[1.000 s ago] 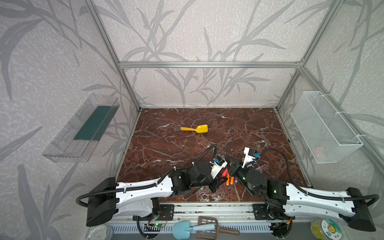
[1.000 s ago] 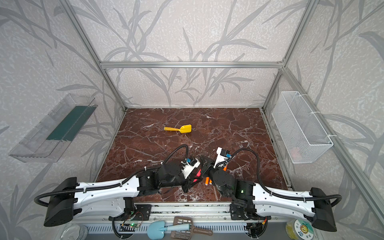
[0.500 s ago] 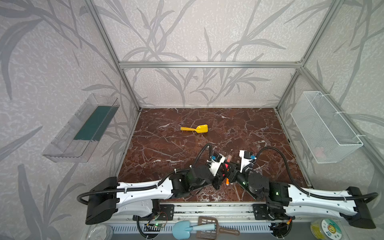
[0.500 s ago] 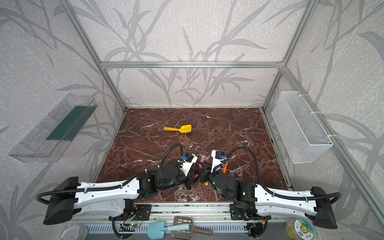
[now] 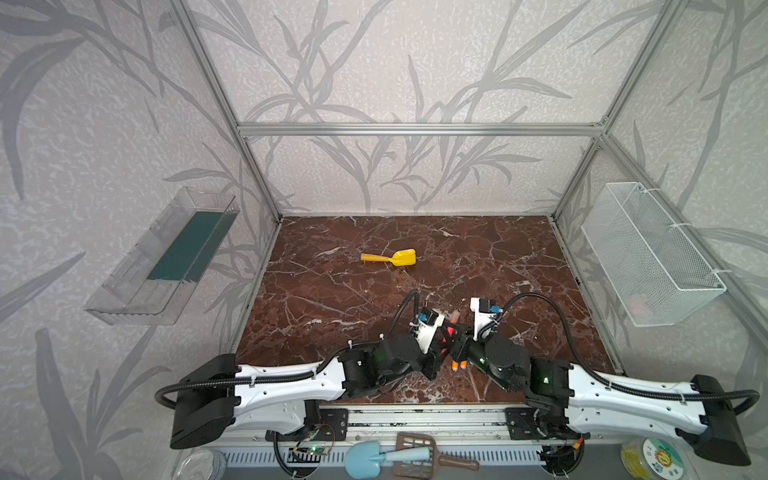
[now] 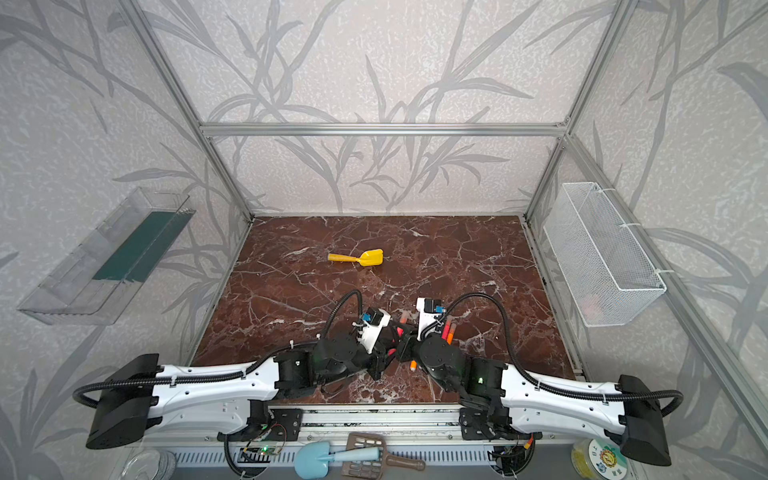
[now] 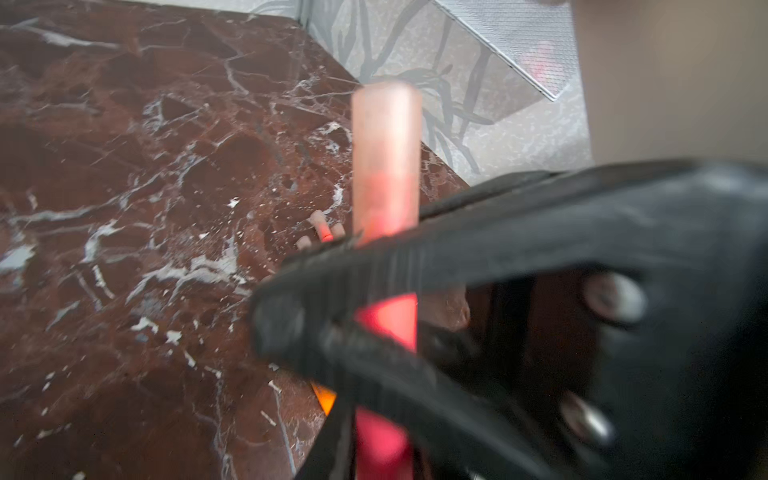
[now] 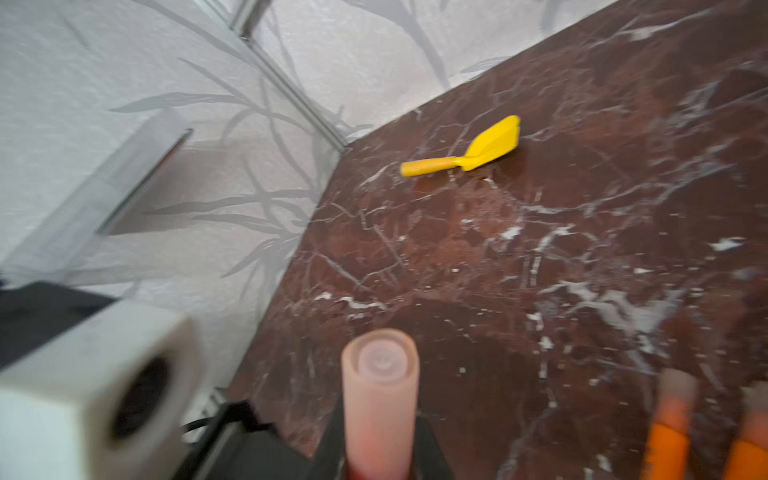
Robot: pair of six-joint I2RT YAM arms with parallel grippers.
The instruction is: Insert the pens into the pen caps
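Where both arms meet at the table's [image 5: 332,299] front, we list: pink-red pen [image 7: 386,324], pen cap [image 7: 384,158] on its tip, clamped in the right gripper [image 8: 380,453]; left gripper [image 5: 438,353], jaw state we cannot tell; orange pens [image 8: 669,440] lying nearby.

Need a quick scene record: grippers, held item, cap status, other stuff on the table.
right gripper: shut on pink-red pen
pen cap: over the held pen's end, sticking out past the jaws
left gripper: close beside the same pen; open or shut unclear
orange pens: three, lying on the table beside the grippers
yellow shovel: lying farther back, apart from both arms
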